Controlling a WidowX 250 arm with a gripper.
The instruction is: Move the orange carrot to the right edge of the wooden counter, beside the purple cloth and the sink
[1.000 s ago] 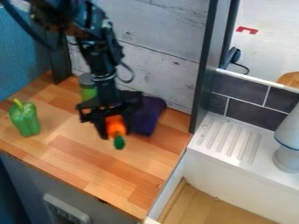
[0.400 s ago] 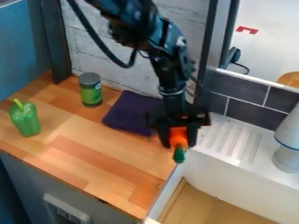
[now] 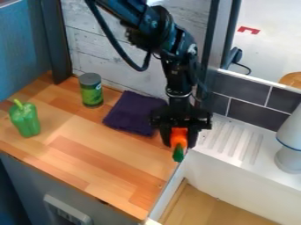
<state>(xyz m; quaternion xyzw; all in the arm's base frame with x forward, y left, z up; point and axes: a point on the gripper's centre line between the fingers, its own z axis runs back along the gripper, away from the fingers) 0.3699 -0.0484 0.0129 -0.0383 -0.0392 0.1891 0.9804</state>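
My gripper (image 3: 178, 139) hangs over the counter's right edge, beside the sink's ridged ledge. It is shut on an orange carrot (image 3: 178, 137), whose green end (image 3: 178, 153) points down toward the front. Left of the gripper, a folded dark purple cloth (image 3: 133, 113) lies on the wooden counter (image 3: 100, 154). Behind the cloth's left side stands a can with a green label (image 3: 92, 93). A green bell pepper (image 3: 24, 119) rests upright at the counter's far left.
To the right is a white sink (image 3: 235, 186) with a wooden-looking bottom. A grey-white object with a blue line (image 3: 289, 145) stands on its ledge. A dark upright post (image 3: 210, 57) rises behind the arm, next to dark tiles (image 3: 250, 117).
The gripper has moved right with the carrot, from in front of the can and cloth to the counter's right edge. Can and cloth are now uncovered; the last shift is slight.
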